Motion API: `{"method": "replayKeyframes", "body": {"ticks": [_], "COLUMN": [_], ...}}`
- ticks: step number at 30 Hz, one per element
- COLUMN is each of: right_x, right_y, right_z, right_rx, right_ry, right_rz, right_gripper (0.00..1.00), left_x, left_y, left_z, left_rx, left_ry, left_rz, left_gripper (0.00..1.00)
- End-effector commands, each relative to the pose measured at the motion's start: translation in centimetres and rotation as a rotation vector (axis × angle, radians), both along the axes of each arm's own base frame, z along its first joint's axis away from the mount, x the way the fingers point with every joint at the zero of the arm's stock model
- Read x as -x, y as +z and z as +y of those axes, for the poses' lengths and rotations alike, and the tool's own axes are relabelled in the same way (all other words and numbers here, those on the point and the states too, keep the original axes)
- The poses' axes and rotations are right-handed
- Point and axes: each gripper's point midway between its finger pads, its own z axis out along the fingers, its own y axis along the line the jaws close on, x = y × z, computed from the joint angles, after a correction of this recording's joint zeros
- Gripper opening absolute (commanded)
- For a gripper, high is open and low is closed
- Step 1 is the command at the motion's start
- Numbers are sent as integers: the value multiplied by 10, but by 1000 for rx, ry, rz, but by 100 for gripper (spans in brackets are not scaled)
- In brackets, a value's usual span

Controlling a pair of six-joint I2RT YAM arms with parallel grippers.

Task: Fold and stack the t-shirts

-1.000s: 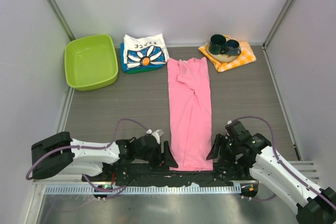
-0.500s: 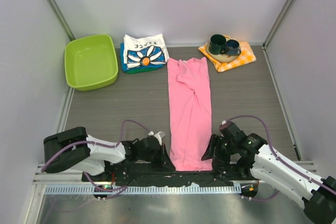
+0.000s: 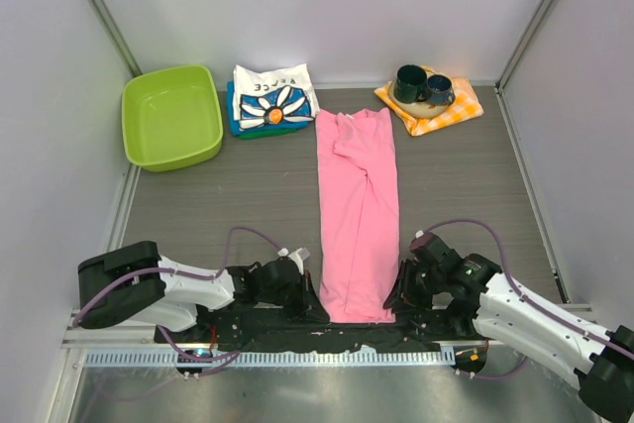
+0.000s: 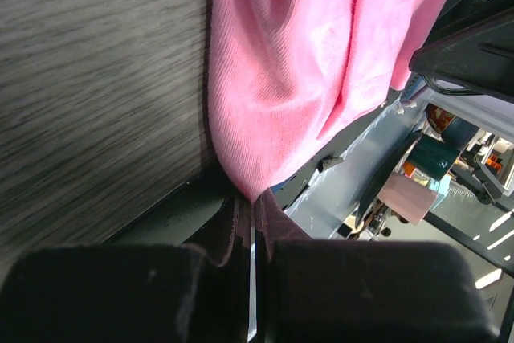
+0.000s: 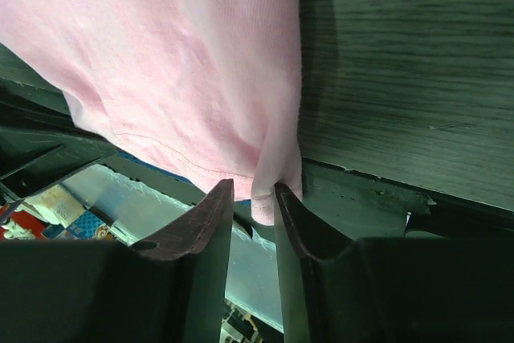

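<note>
Pink t-shirt (image 3: 358, 215) lies lengthwise, one near corner pinched by left fingers (image 4: 225, 230), the other between closing right fingers (image 5: 210, 213).

Long shirt (image 3: 358, 213) lies mid-tabletop (image 3: 248, 195); basin (image 3: 171, 116) far left, folded shirts (image 3: 270, 101) beside it, mugs (image 3: 423, 85) on cloth (image 3: 446, 112) far right.

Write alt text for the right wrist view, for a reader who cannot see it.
The right end effector is closing on the bottom corner of a plain bright pink cloth t-shirt between its two dark fingers. The shirt lies flat on a dark grey wood-grain tabletop, its hem overhanging the table's near edge.
</note>
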Motion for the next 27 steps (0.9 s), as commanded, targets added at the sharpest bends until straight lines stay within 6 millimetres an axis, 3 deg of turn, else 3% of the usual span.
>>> {"method": "replayKeyframes", "body": {"ticks": [1, 6, 9, 14, 19, 20, 23, 27], "right_x": [-3, -3, 2, 3, 0, 2, 1, 2], "right_y": [-3, -9, -16, -15, -9, -10, -6, -7], "right_z": [4, 2, -5, -12, -13, -17, -20, -20], "right_rx": [4, 31, 77, 118, 125, 146, 159, 159], "right_ry": [-7, 6, 33, 54, 67, 70, 75, 74], "right_rz": [-9, -13, -1, -14, -36, -30, -40, -34], "right_gripper": [32, 29, 38, 44, 44, 44, 44, 44], "left_x": [-7, -14, -16, -18, -20, -20, -20, -20], "left_y": [-10, -9, -7, 0, 4, 6, 7, 4], "left_z": [9, 9, 9, 8, 13, 12, 15, 16], "left_rx": [-63, -54, -50, -62, -103, -103, -111, -119], "left_ry": [18, 35, 39, 31, 18, 17, 19, 18], "left_rz": [-35, -47, -50, -68, -91, -92, -96, -95], "left_gripper": [0, 0, 0, 3, 26, 39, 59, 68]}}
